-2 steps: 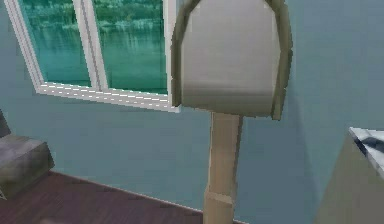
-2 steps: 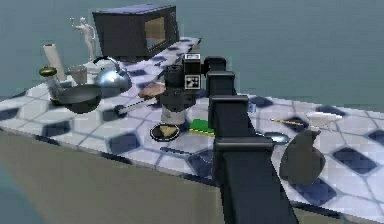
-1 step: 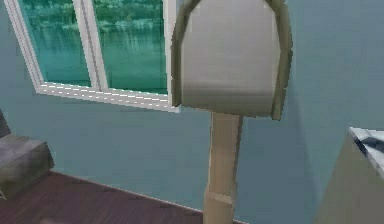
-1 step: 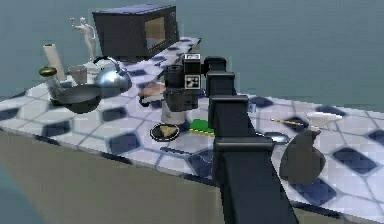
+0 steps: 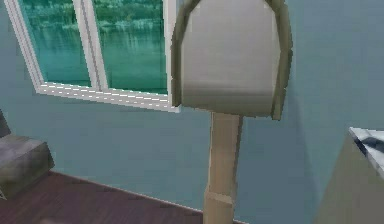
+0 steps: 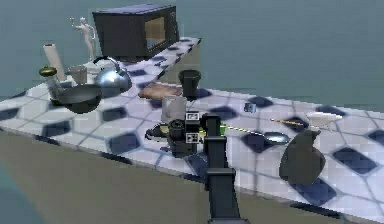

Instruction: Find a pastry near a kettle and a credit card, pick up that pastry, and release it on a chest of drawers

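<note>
The end effector [image 6: 172, 137] shows against the tiled desk [image 6: 330, 122] with a pale cup [image 6: 175, 107] behind it; whether it holds anything cannot be told. Beyond lies the brown pastry [image 6: 160, 92], long axis across the arm side view, between silver kettle [image 6: 108, 76] and dark cup [image 6: 190, 82].

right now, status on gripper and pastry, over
Gripper at the counter, load cannot be told. Brown pastry on counter by the kettle. Pale cup stands between.

Forward view close on window [image 5: 100, 45]; arm side view over countertop [image 6: 100, 125]
</note>
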You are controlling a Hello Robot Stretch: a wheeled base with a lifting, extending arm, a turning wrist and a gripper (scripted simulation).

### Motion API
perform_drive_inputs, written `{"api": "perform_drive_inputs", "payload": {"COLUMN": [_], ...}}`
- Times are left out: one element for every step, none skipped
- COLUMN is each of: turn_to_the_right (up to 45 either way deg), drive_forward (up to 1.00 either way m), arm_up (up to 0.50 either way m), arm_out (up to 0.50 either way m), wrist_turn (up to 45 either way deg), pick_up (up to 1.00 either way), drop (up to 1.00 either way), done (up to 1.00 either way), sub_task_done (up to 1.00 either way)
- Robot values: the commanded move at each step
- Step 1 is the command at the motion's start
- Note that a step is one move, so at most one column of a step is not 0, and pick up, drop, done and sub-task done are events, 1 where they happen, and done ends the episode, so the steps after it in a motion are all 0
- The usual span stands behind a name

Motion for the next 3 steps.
{"api": "perform_drive_inputs", "payload": {"turn_to_the_right": [0.0,0.0,0.0], "drive_forward": [0.0,0.0,0.0], "arm_up": [0.0,0.1,0.04], "arm_out": [0.0,0.0,0.0], "wrist_turn": [0.0,0.0,0.0], "pick_up": [1.0,0.0,0.0], "drop": [0.0,0.0,0.0], "done": [0.0,0.0,0.0], "sub_task_done": [0.0,0.0,0.0]}}
